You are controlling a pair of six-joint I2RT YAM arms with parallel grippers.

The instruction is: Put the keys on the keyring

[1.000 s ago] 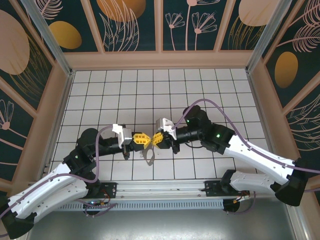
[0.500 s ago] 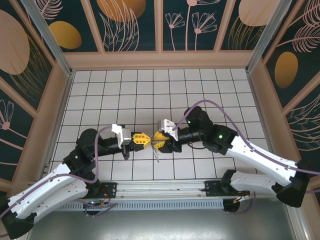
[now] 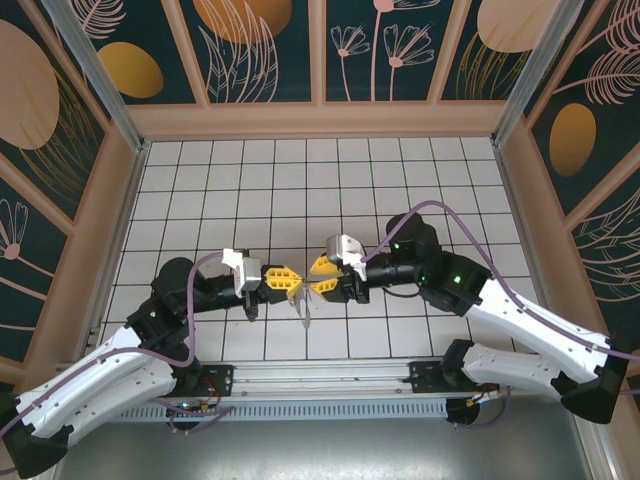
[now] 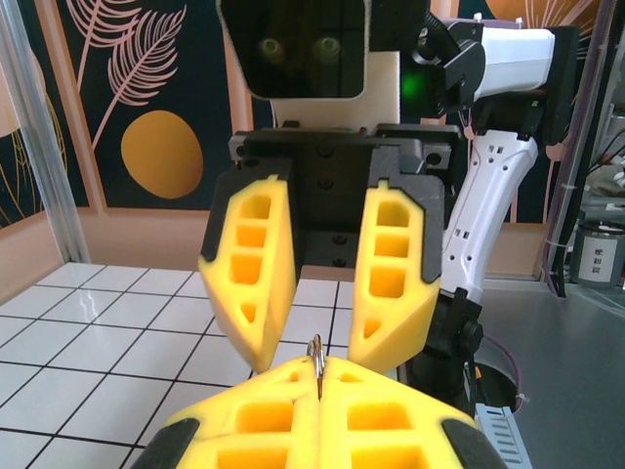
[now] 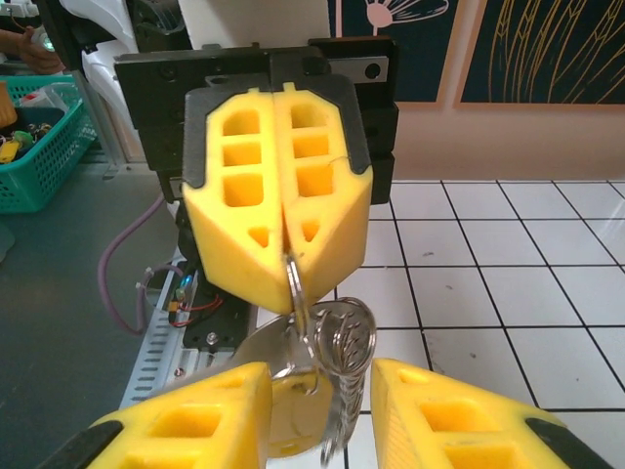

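My left gripper (image 3: 293, 282) is shut on the keyring (image 4: 316, 354), whose thin metal edge sticks up between its yellow fingers (image 4: 254, 415). In the right wrist view the keyring (image 5: 294, 283) hangs from the shut left gripper (image 5: 284, 252), with a bundle of silver rings (image 5: 344, 337) and a flat key (image 5: 266, 363) dangling below it. My right gripper (image 5: 320, 376) stands open, its two fingertips on either side of the dangling keys, not touching them. From above the right gripper (image 3: 322, 276) faces the left one across a small gap, and the keys (image 3: 305, 305) hang below.
The white gridded table (image 3: 300, 190) stretches behind both arms inside patterned walls. A teal basket (image 5: 39, 147) with small items sits off the table at the left of the right wrist view. A metal rail (image 3: 320, 375) runs along the near edge.
The right gripper has pulled back to the right, away from the left gripper's tips, and its fingers now stand apart. The left gripper stays put, still holding the keyring.
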